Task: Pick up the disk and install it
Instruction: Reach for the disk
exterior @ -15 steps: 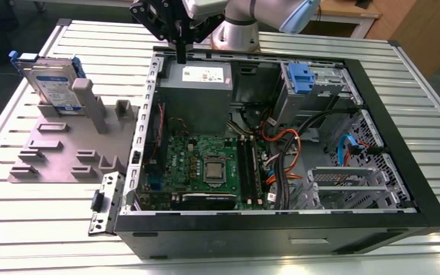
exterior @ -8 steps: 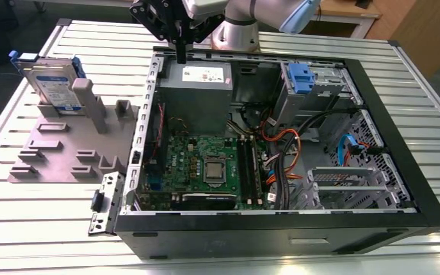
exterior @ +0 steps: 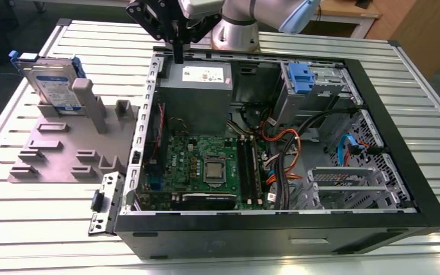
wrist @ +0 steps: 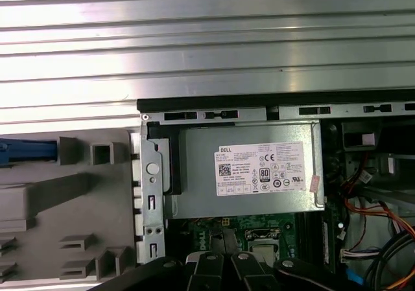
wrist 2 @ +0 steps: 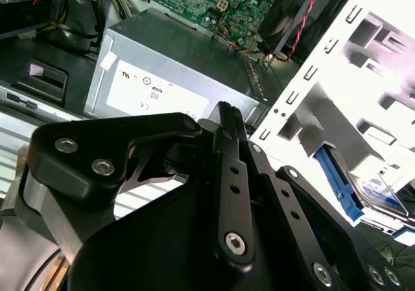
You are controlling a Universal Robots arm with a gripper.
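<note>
- Exterior view: the flat silver metal disk (exterior: 52, 86), with a white-and-blue label and blue plastic rails, stands upright on edge in a slot of the grey moulded plastic fixture (exterior: 59, 154). It is near the far corner of the ribbed silver metal tabletop (exterior: 21, 229), on the exterior view's left.
- The black two-finger gripper (exterior: 179, 57) hangs above the far wall of the open black computer case (exterior: 403, 172), with its fingers pressed together and nothing between them. It touches nothing and is well apart from the disk.
- Between the gripper and the disk are the fixture's tall grey post (exterior: 87, 103) and the case's perforated metal side wall (exterior: 153, 97).
- Just below and beside the gripper, inside the case, sits the grey boxy power supply (exterior: 197, 97) with a white sticker. The first wrist view shows it against the case's far wall.
- Nearer the tabletop's front edge, the green circuit board (exterior: 204, 166) lies flat on the case floor.
- Orange and black cables (exterior: 281, 149) run across the case between the board and the metal drive cage (exterior: 342, 180).
- A blue plastic latch (exterior: 300, 77) sits in the case's far corner, on the exterior view's right.
</note>
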